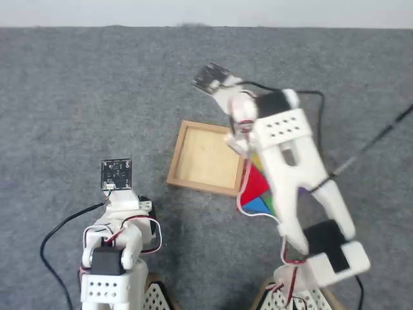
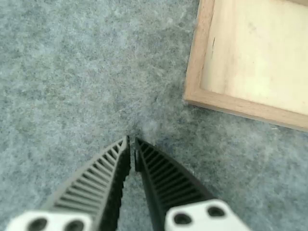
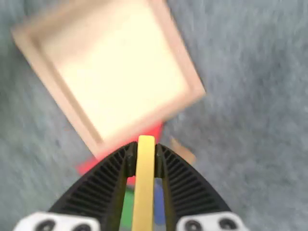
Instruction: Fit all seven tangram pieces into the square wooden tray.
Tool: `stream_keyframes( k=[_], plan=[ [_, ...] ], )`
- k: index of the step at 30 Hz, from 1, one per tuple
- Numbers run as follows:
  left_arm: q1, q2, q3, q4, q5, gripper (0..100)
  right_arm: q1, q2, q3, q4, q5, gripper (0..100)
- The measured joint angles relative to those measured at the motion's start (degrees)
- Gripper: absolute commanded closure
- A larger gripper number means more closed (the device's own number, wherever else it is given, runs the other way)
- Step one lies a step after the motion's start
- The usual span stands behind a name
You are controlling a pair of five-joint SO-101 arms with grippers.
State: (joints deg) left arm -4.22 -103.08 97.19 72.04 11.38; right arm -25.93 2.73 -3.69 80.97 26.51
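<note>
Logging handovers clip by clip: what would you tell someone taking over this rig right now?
Left tool: shut, holding nothing, above the carpet near a corner of the tray.
Right tool: shut on the yellow piece, near the tray's edge.
Done: nothing visible in the tray.
The red piece and blue piece lie on the carpet beside the tray.
Left: place the yellow piece, then the others.

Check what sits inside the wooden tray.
No pieces show: the floor of the tray is bare wood. In the high view the right arm covers one edge, so that strip is hidden. The right gripper holds a yellow piece.
</note>
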Motion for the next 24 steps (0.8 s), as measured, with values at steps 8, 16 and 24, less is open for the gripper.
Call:
stream_keyframes(
  k=[8, 16, 24],
  plan=[
    [0.0, 0.0, 0.0, 0.0, 0.0, 99, -5.54, 9.93, -5.27, -14.15, -29.98, 97.0],
    [0.0, 0.0, 0.0, 0.0, 0.0, 99, -5.63, 18.46, -5.27, -21.98, -59.08, 82.4],
    [0.0, 0.0, 0.0, 0.0, 0.0, 99, -5.63, 19.08, -5.27, -19.78, -55.38, 79.1]
  ],
)
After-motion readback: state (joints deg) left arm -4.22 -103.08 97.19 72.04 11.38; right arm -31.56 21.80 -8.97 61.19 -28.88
